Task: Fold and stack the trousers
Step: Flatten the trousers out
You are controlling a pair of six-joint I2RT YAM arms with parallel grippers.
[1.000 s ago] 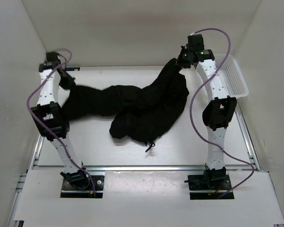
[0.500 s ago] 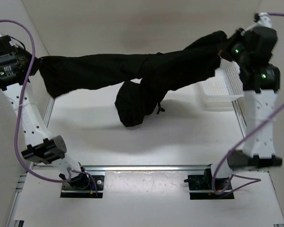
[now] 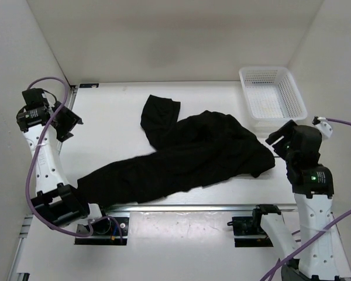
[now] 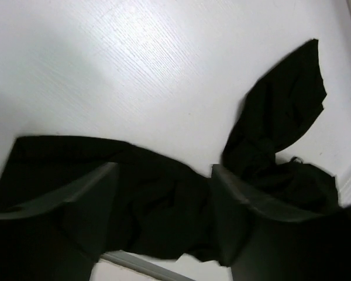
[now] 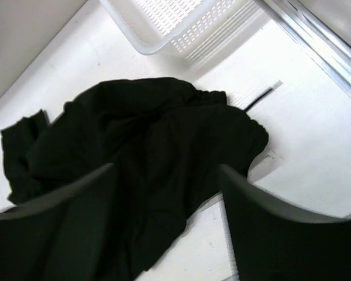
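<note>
The black trousers (image 3: pixel 193 152) lie loose on the white table, running from the near left corner to the right, with one leg end folded back toward the far side (image 3: pixel 161 111). My left gripper (image 3: pixel 67 120) hangs open above the table's left edge, apart from the cloth. In the left wrist view the trousers (image 4: pixel 275 111) lie below my open left gripper (image 4: pixel 164 170). My right gripper (image 3: pixel 279 137) stands open just right of the waist end. In the right wrist view the bunched trousers (image 5: pixel 134 129) lie below my open right gripper (image 5: pixel 167 168), nothing between its fingers.
A white mesh basket (image 3: pixel 298 96) stands at the far right corner, also in the right wrist view as the basket (image 5: pixel 181 23). A metal rail (image 3: pixel 193 206) runs along the table's near edge, touched by the trousers' near hem. White walls enclose the table on three sides.
A moment ago both grippers held the trousers stretched in the air. Now the trousers lie on the table, both grippers have opened and drawn back to the sides.
</note>
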